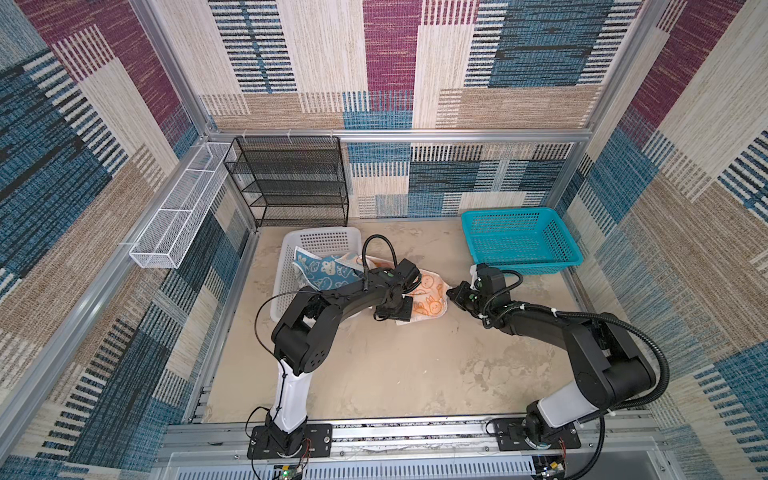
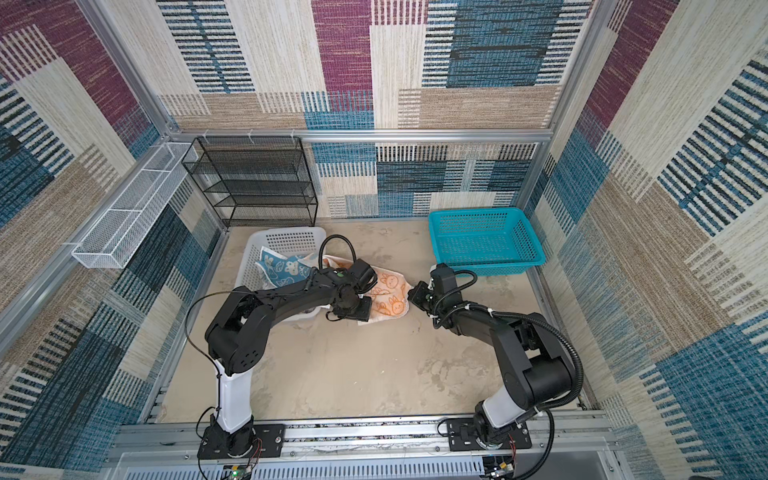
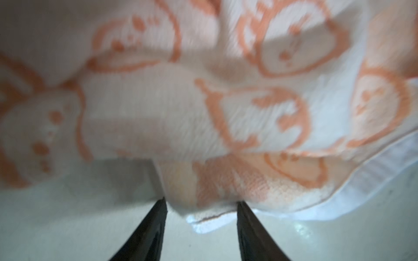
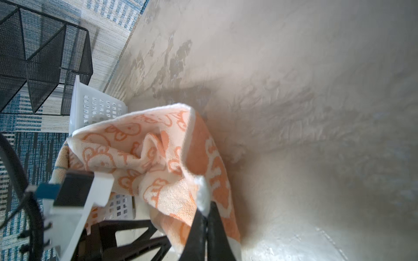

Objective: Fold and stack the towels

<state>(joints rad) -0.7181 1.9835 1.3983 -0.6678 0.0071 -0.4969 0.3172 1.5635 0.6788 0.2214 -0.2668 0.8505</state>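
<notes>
Towel (image 4: 135,144) in crumpled orange-rabbit terry, right claw (image 4: 204,212) pinching hem

The orange-and-cream rabbit-print towel (image 1: 432,297) lies crumpled and unfolded on the table (image 1: 415,374), just beside the white basket (image 1: 324,241). Its white-hemmed edge on the right side is raised off the surface, and its orange reverse shows there. The blue-and-white rabbit-print towel (image 1: 332,274) sits rumpled and unfolded in that basket.

Crumpled orange rabbit towel (image 1: 430,297) by the white basket (image 1: 286,259), right pincer (image 1: 450,294) seemingly at its corner.
</notes>
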